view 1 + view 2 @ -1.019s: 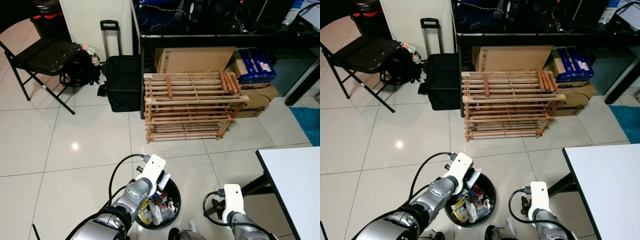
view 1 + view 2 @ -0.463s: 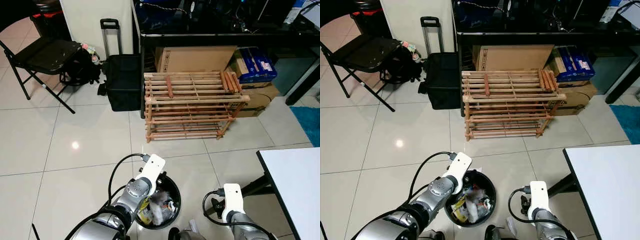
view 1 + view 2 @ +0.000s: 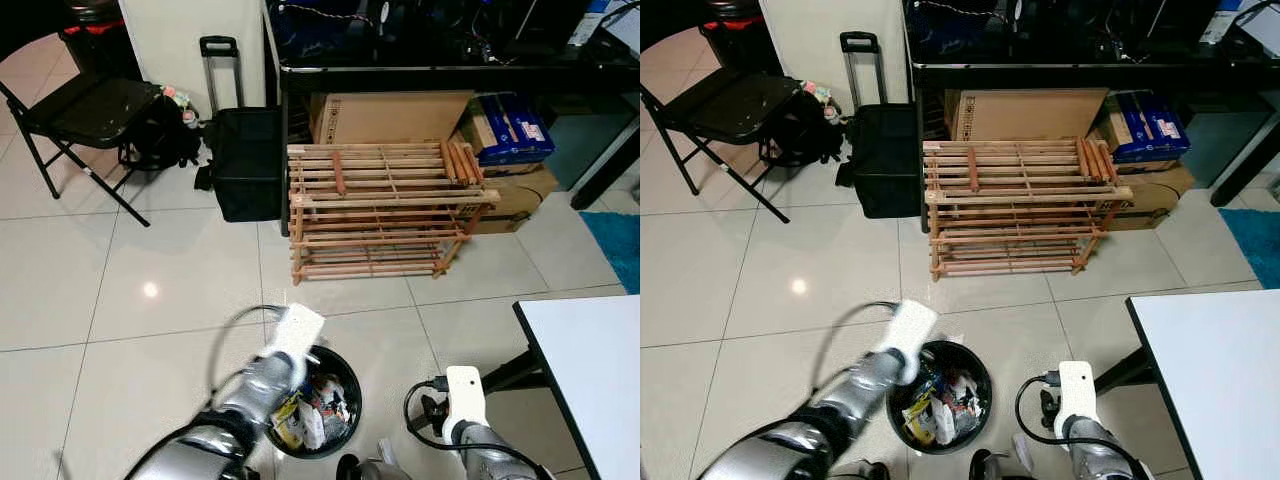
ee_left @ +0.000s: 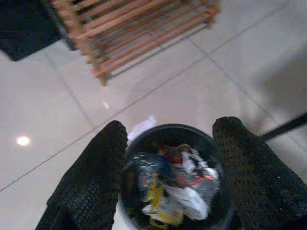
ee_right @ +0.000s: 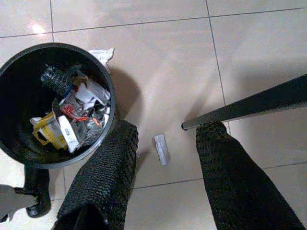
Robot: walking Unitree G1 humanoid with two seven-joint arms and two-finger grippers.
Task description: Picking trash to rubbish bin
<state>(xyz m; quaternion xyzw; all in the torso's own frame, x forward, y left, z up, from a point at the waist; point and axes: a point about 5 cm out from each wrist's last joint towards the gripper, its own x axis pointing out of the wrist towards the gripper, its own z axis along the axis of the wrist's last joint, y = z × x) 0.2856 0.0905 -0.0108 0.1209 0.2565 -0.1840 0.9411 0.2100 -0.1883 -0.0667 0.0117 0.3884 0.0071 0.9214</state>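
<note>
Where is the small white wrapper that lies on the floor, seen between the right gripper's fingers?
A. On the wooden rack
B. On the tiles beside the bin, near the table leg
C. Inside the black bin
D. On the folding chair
B: the white wrapper lies on bare tiles between the black bin and the table leg, outside the bin.
</note>
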